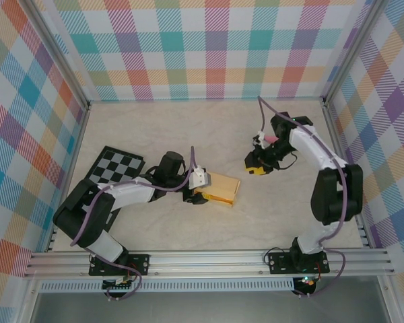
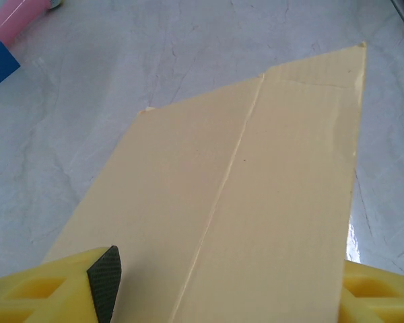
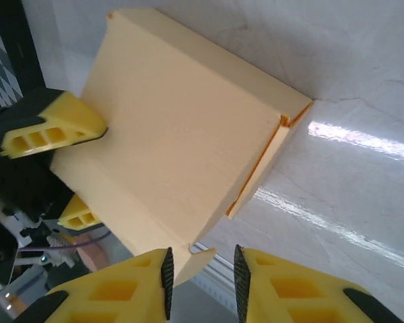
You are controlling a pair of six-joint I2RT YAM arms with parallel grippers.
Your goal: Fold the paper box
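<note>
Here, the left hand (image 1: 202,194) grasps the yellow paper box (image 1: 223,187), a finger pressed to either side of it, near the middle of the counter (image 1: 155,128). The right hand (image 3: 202,276) hovers apart from the box, fingers parted by a narrow gap, holding nothing. A checkered board (image 1: 118,165) lies at the left of the pale marbled counter, ringed by plaid walls (image 1: 209,47).

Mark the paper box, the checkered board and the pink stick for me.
paper box (image 1: 222,187), top external view, upper face
checkered board (image 1: 118,165), top external view, centre squares
pink stick (image 2: 17,19), left wrist view, pink shaft
</note>
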